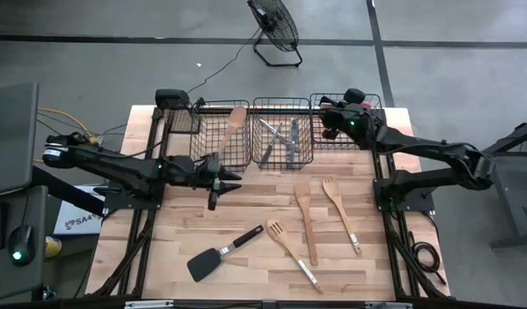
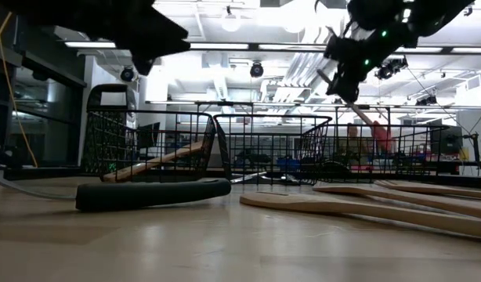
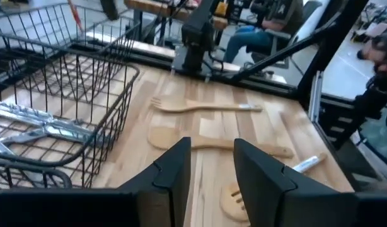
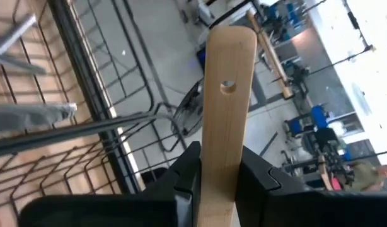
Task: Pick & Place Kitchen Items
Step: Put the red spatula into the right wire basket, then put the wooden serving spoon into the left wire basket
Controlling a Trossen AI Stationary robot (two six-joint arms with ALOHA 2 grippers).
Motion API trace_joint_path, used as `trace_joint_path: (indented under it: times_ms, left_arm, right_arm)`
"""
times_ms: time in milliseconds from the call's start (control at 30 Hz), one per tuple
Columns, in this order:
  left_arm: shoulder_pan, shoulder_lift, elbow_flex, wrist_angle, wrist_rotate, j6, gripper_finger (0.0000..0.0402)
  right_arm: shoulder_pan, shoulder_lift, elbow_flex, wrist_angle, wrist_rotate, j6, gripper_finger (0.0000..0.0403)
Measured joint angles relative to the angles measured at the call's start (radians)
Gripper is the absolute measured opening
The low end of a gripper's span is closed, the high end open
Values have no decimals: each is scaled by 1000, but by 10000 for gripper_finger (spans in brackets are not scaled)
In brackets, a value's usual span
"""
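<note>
My right gripper [image 1: 335, 120] is over the right wire basket [image 1: 379, 103], shut on a utensil with a pale wooden handle [image 4: 226, 69]. In the low view the handle slants down from the gripper [image 2: 344, 74] to a red head [image 2: 383, 135]. My left gripper [image 1: 226, 180] is open and empty above the table, just in front of the left basket [image 1: 214, 146]; in its wrist view [image 3: 211, 170] it looks toward the wooden utensils. A wooden spoon [image 1: 234, 125] leans on the left basket's rim. Silver cutlery [image 1: 281, 142] lies in the middle basket. My right gripper pinches the flat wooden handle [image 4: 222, 148] between its two fingers, a little below the handle's free end with the round hole [image 4: 228, 85], which sticks out past the fingertips. The utensil is lifted clear of the table and slants down over the right basket.
On the table lie a black turner [image 1: 221, 255], a slotted wooden turner with a wooden handle [image 1: 291, 253], a wooden spatula [image 1: 306, 221] and a wooden fork-spoon [image 1: 342, 213]. The three baskets line the far edge. A person sits in the room behind [image 3: 269, 25].
</note>
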Motion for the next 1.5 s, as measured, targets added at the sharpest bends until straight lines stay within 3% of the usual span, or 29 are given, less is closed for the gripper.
trace_joint_path:
  times_ms: [133,533,967,1233,1500]
  left_arm:
    - [-48,-22,-20,7,-48,-16,118]
    - [-118,-18,-26,0,-99,-25,118]
    - [-116,-18,-25,-2,-101,-25,118]
    - [-116,-18,-25,-3,-101,-25,118]
    - [-116,-18,-25,-8,-101,-25,118]
  right_arm:
    - [-35,51,0,7,-12,-8,53]
    - [-97,88,0,-59,-218,-199,53]
    - [-159,87,2,-201,-274,-278,55]
    - [-162,87,0,-212,-253,-288,131]
    - [-142,86,0,-216,-242,-259,150]
